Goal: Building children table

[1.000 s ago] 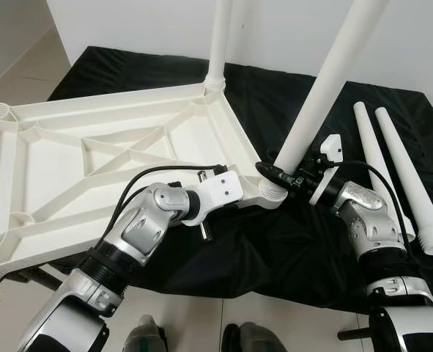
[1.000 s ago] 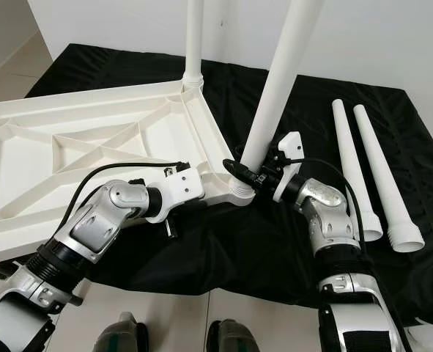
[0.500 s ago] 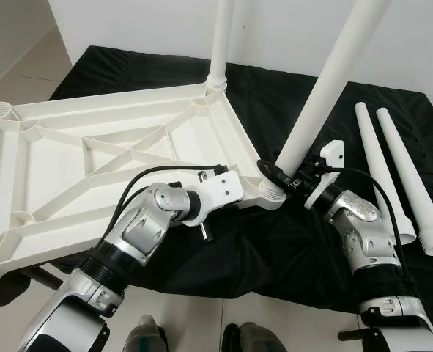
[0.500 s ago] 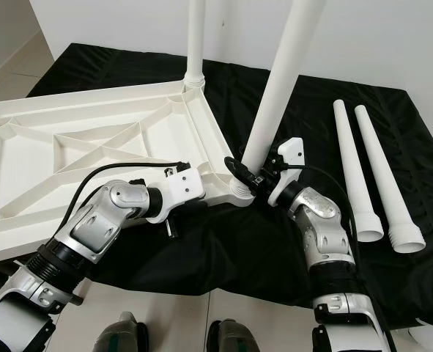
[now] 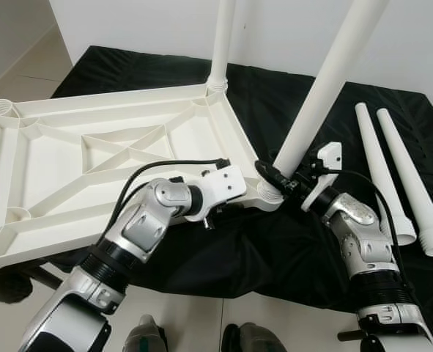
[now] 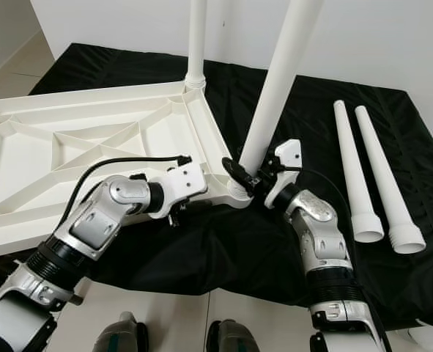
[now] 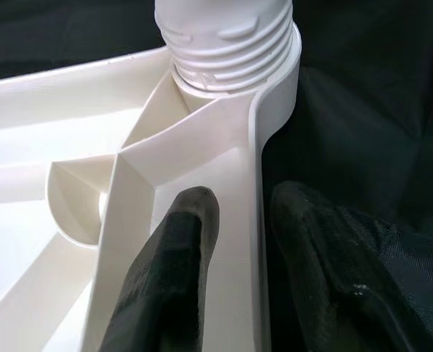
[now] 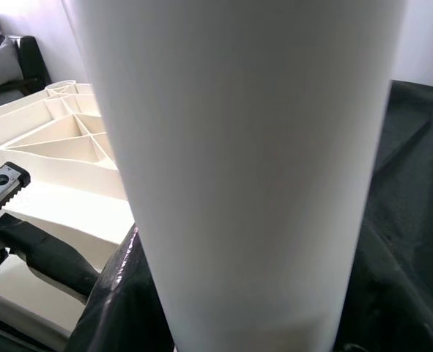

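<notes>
Since a second ago the right arm has drawn its elbow in and stands more upright, while the tabletop's near right corner has barely moved.

One white tabletop (image 5: 113, 147) lies upside down, ribs showing, across the left of the black cloth (image 5: 392, 110). Four white legs are here. Two are fitted: the far leg (image 5: 220, 44) stands in the far right corner socket, and the near leg (image 5: 326, 81) leans rightward out of the near right corner socket. Two loose legs (image 5: 392, 176) lie side by side on the cloth at the far right, well apart from the tabletop.

Left gripper (image 7: 238, 257) sits at the tabletop's right edge just beside the near corner, its jaws narrow, one finger inside the rim wall and one outside, straddling it. The threaded collar (image 7: 227, 44) of the near leg sits just beyond the fingertips.

Right gripper (image 5: 280, 178) is at the base of the near leg, its black fingers (image 8: 44, 253) closed around the shaft just above the socket.
</notes>
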`<state>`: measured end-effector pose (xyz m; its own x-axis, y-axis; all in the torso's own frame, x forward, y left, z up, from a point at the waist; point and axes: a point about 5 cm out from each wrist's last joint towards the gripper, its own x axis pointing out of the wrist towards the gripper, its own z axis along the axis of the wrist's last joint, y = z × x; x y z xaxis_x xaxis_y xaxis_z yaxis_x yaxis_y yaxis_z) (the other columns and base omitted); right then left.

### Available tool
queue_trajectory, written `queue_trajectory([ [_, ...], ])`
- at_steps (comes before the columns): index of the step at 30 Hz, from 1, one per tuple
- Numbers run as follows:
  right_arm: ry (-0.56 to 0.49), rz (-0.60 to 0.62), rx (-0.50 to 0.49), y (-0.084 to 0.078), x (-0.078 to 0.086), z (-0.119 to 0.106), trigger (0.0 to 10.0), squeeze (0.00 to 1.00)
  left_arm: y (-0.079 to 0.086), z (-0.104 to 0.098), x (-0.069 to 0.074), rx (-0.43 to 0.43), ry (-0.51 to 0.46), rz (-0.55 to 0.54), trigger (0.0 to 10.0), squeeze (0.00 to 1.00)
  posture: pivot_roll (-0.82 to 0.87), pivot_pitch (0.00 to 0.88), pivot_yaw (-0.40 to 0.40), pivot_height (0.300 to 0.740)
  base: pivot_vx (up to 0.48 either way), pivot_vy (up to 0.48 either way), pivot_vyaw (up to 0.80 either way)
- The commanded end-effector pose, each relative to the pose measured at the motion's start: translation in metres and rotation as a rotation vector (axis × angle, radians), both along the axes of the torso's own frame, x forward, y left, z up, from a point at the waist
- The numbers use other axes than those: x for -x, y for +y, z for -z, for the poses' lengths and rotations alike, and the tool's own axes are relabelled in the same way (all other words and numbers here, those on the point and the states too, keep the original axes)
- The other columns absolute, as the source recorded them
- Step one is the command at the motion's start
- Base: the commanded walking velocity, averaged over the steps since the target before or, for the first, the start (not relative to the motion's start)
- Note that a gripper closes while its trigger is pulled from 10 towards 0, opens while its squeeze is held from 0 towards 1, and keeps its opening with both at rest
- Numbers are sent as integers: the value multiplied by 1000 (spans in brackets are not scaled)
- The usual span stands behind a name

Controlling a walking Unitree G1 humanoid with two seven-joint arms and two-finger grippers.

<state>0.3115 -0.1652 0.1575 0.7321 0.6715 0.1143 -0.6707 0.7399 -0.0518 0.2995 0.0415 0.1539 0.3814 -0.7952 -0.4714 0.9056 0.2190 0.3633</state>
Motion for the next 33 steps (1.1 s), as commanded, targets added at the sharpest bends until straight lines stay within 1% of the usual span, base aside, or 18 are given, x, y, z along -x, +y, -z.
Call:
queue_trajectory([
  [1,12,8,-24,-3,1,-1,10000,0,1,7,2,-38,12,-16,10000,0,-24,64,-52,740,0,0,0],
  [5,10,10,-23,-3,1,-2,10000,0,3,11,2,-67,12,-23,10000,0,-24,65,-51,740,0,0,0],
  [9,8,13,-20,-3,0,-3,10000,0,7,17,0,-105,26,-55,10000,0,-23,67,-50,740,0,0,0],
  [15,10,16,-19,-4,0,-4,10000,0,7,16,-3,-98,24,-73,10000,0,-23,67,-50,740,0,0,0],
  [16,10,17,-18,-4,0,-4,10000,0,7,15,-3,-94,25,-71,7333,0,-23,67,-50,740,0,0,0],
  [19,10,17,-18,-5,-1,-4,10000,0,6,15,-3,-91,26,-70,7333,0,-23,67,-50,740,0,0,0],
  [20,10,19,-16,-4,-1,-4,10000,0,8,13,-3,-82,26,-73,0,0,-24,64,-46,740,0,0,0],
  [26,10,20,-14,-4,-1,-4,10000,0,9,13,-4,-78,28,-83,0,0,-24,64,-45,740,0,0,0],
  [32,14,21,-10,-4,1,-2,10000,0,9,15,-2,-95,33,-64,0,0,-25,67,-44,740,0,0,0],
  [33,16,21,-10,-5,1,-2,10000,0,8,16,-2,-103,31,-66,7412,0,-25,67,-44,740,0,0,0],
])
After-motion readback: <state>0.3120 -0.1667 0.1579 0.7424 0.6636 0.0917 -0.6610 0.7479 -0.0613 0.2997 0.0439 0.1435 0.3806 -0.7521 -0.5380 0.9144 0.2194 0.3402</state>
